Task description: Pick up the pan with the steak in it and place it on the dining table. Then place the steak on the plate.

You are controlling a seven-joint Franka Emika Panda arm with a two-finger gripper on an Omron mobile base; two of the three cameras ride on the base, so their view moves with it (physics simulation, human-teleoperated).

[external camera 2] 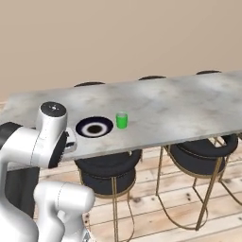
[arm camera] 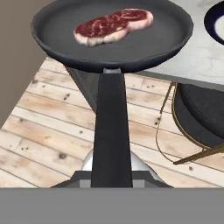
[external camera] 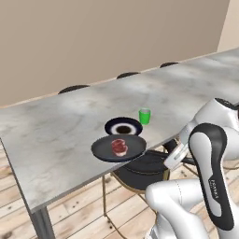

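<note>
No readable text is showing anywhere. The robot arm's dark forearm panel [external camera: 215,186] is carrying a small pale marking in the left base view, too tiny and blurred to read. The pan [arm camera: 112,37], steak [arm camera: 113,26], plate [external camera: 123,126], green cup [external camera: 144,116] and dining table [external camera: 56,135] are bearing no labels, brands, numbers or signs.

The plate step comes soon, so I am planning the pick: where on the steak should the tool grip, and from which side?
Probably from straight above, across the narrow waist of the steak. It lies flat mid-pan, and the raised rim blocks a sideways approach; its long lobed shape leaves the middle narrowest for the fingers.
</note>
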